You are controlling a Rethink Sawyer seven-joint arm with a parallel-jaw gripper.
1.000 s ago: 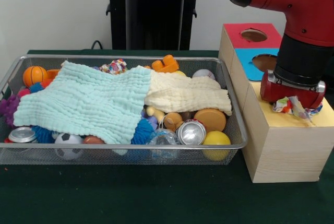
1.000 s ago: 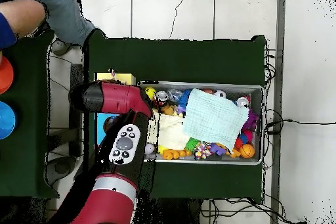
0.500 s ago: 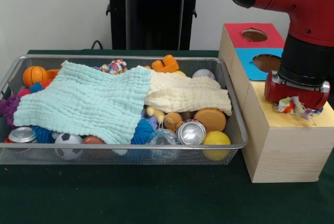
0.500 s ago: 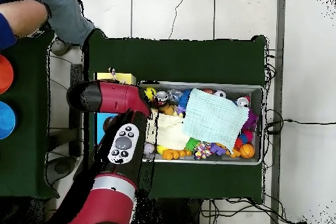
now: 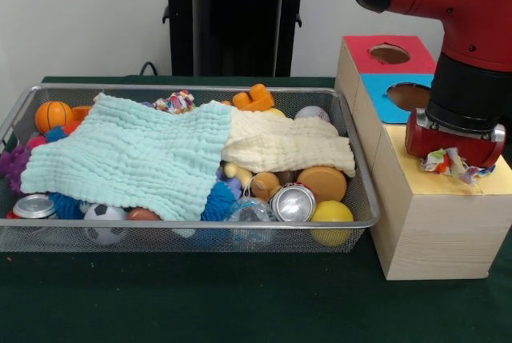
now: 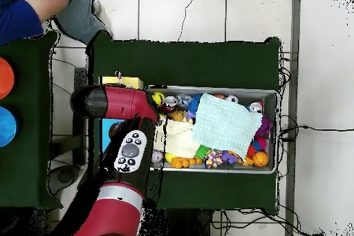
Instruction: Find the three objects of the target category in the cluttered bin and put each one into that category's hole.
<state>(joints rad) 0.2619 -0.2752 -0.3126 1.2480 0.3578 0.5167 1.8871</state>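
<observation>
Your gripper (image 5: 450, 161) hovers over the yellow box top (image 5: 488, 183), fingers hidden, grip unclear; the colourful rope toy (image 5: 448, 164) may snag outside the hole.

Wire-mesh metal bin (image 5: 200, 235); crinkled cloth (image 5: 136, 155); wooden box (image 5: 436, 227).

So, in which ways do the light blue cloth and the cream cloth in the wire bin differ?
The light blue cloth is clearly larger than the cream cloth. In the front view the blue one covers the left and middle of the wire bin, while the cream one lies on the right. At the seam, the blue cloth's edge appears to overlap the cream one. Both are crinkled fabric draped over the toys.
</observation>
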